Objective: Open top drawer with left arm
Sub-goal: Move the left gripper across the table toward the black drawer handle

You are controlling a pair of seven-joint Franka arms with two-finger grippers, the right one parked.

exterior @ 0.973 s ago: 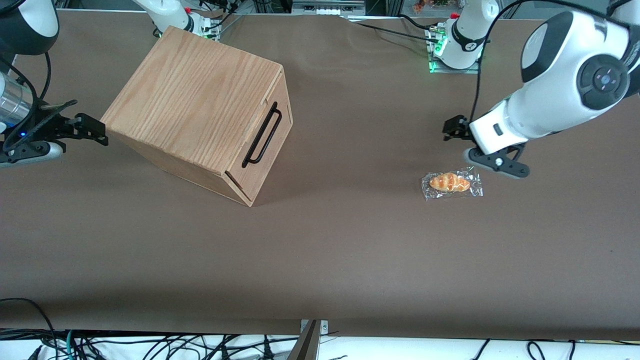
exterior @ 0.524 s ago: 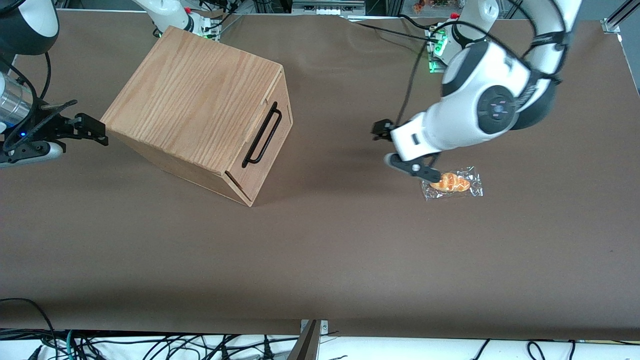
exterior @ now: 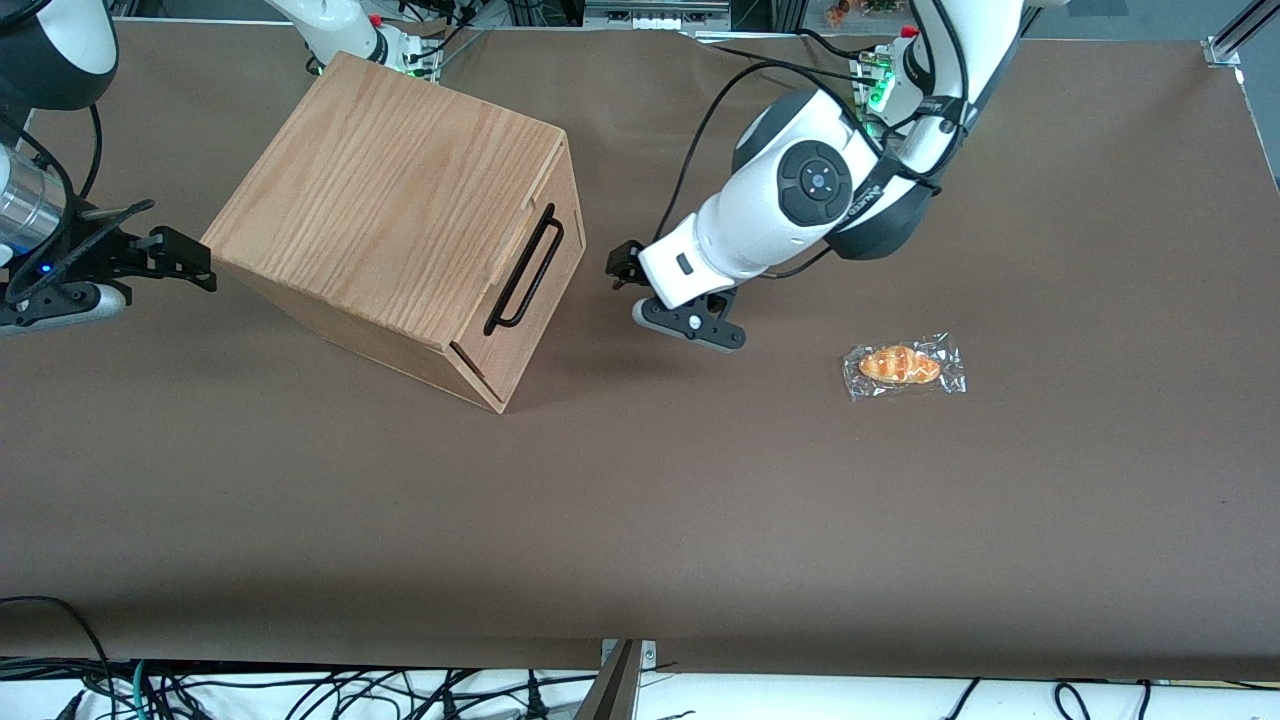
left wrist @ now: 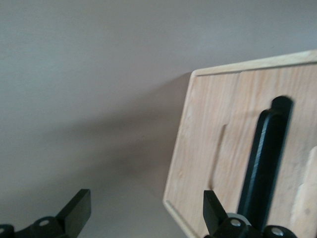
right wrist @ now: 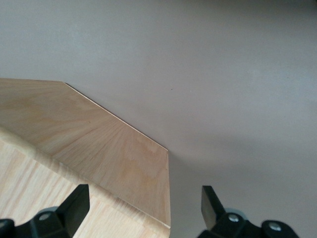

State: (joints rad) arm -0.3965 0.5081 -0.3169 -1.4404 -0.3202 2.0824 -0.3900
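Moved since half a second earlier: left arm, from above the wrapped pastry to just in front of the cabinet.

Top drawer: apparently shut, front flush; light oak, long black bar handle.

Hand: near the handle, not touching; fingers wide apart, empty.

Judgement: approach nearly done, grasp pending.

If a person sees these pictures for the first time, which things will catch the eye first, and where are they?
First, the light oak wooden box cabinet, standing askew toward the parked arm's end of the brown table, its top drawer shut behind a long black bar handle. Next, the glossy white left arm, whose black gripper hangs open in front of that handle, not touching it. Finally, a wrapped orange bread roll lying toward the working arm's end.
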